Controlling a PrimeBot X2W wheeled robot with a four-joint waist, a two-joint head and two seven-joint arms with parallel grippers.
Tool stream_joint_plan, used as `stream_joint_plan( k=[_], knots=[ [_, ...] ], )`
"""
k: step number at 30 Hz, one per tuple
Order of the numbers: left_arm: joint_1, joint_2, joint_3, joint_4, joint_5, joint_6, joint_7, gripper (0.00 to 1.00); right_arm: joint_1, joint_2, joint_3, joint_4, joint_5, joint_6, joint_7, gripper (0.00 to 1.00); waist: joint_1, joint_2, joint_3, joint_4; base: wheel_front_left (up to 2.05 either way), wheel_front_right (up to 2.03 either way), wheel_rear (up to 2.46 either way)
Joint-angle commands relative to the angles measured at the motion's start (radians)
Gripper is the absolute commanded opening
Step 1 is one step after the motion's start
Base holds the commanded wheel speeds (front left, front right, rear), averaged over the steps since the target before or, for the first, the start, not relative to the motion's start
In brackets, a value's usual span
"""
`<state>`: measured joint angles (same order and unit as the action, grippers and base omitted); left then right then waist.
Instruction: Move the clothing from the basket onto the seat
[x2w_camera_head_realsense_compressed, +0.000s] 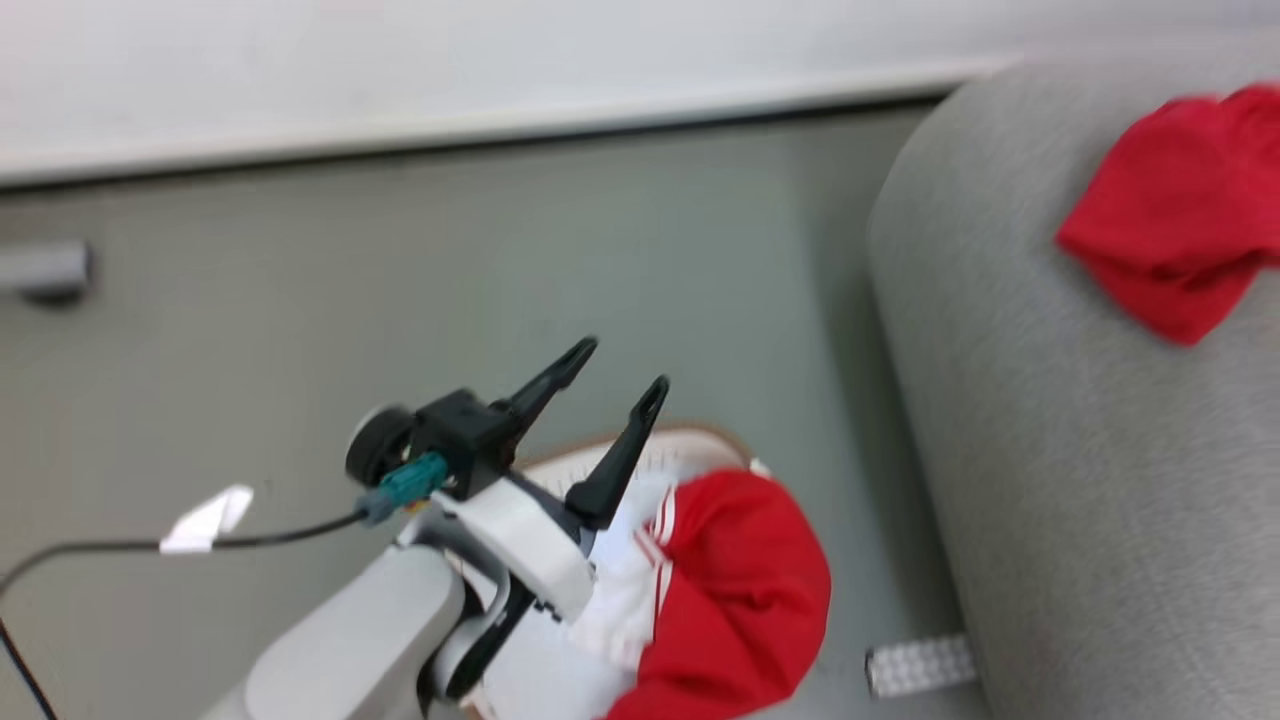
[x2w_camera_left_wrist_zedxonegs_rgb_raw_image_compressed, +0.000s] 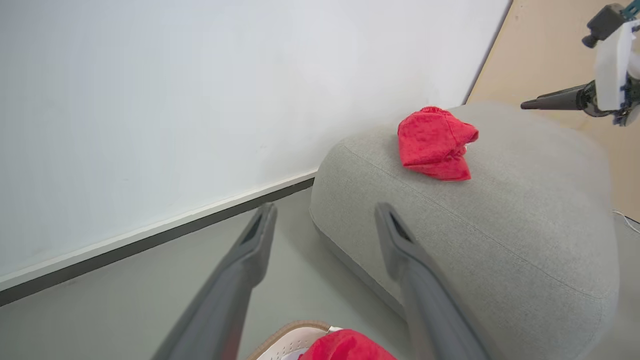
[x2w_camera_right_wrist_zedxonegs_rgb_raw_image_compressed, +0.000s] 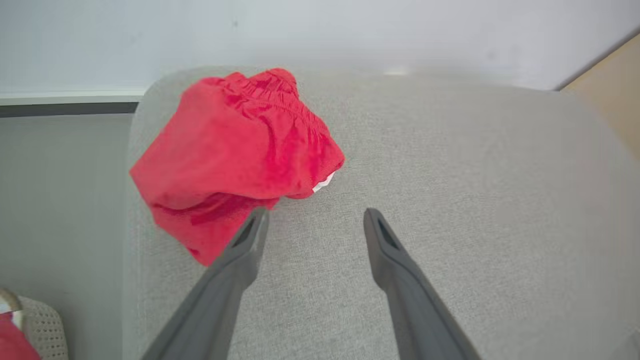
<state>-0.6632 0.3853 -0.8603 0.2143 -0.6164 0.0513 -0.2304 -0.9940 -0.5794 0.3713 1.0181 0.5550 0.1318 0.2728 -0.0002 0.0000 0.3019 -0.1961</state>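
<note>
A plain red piece of clothing (x2w_camera_right_wrist_zedxonegs_rgb_raw_image_compressed: 235, 160) lies crumpled on top of the light grey seat (x2w_camera_right_wrist_zedxonegs_rgb_raw_image_compressed: 450, 200), near its rounded end by the wall. My right gripper (x2w_camera_right_wrist_zedxonegs_rgb_raw_image_compressed: 316, 217) hangs open just above the seat with nothing between its fingers, and its fingertips are clear of the garment. The cream basket (x2w_camera_head_realsense_compressed: 700, 437) stands on the floor beside the seat (x2w_camera_head_realsense_compressed: 1050, 450) and holds red clothing with white stripes (x2w_camera_head_realsense_compressed: 740, 590). Above the basket, my left gripper (x2w_camera_head_realsense_compressed: 620, 368) is open and empty. The left wrist view shows the seat (x2w_camera_left_wrist_zedxonegs_rgb_raw_image_compressed: 500, 235), the red garment (x2w_camera_left_wrist_zedxonegs_rgb_raw_image_compressed: 435, 150) and the basket rim (x2w_camera_left_wrist_zedxonegs_rgb_raw_image_compressed: 290, 335).
A white wall with a dark baseboard (x2w_camera_head_realsense_compressed: 500, 140) runs behind the grey floor. A black cable with a white tape scrap (x2w_camera_head_realsense_compressed: 210, 520) on it runs from my left gripper, and on the floor lies a small white perforated piece (x2w_camera_head_realsense_compressed: 920, 665) at the foot of the seat. A grey object (x2w_camera_head_realsense_compressed: 45, 268) sits far left.
</note>
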Motion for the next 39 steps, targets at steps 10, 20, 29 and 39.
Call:
stream_joint_plan(
  k=[10,20,29,39],
  knots=[
    [0.132,0.027,0.062,-0.016,-0.065,0.067,-0.024,1.00,0.203,-0.101,0.026,-0.420,0.118,-0.002,-0.130,1.00,0.0002,0.0000,-0.304,0.041,0.00,0.00,0.00],
    [0.246,0.087,0.184,-0.042,-0.097,0.146,-0.033,1.00,0.402,0.034,-0.109,-0.644,0.091,-0.002,-0.311,1.00,0.0002,0.0000,-0.345,0.114,0.00,0.00,0.00],
    [0.408,0.034,0.398,-0.093,-0.052,0.184,-0.034,1.00,0.749,0.277,-0.307,-0.776,-0.047,-0.002,-0.463,1.00,0.0002,0.0000,-0.352,0.195,0.00,0.00,0.00],
    [0.607,-0.114,0.662,-0.125,0.131,0.094,-0.034,1.00,0.955,0.445,-0.373,-0.868,-0.221,-0.002,-0.538,1.00,0.0002,0.0000,-0.349,0.198,0.00,0.00,0.00]
  ],
)
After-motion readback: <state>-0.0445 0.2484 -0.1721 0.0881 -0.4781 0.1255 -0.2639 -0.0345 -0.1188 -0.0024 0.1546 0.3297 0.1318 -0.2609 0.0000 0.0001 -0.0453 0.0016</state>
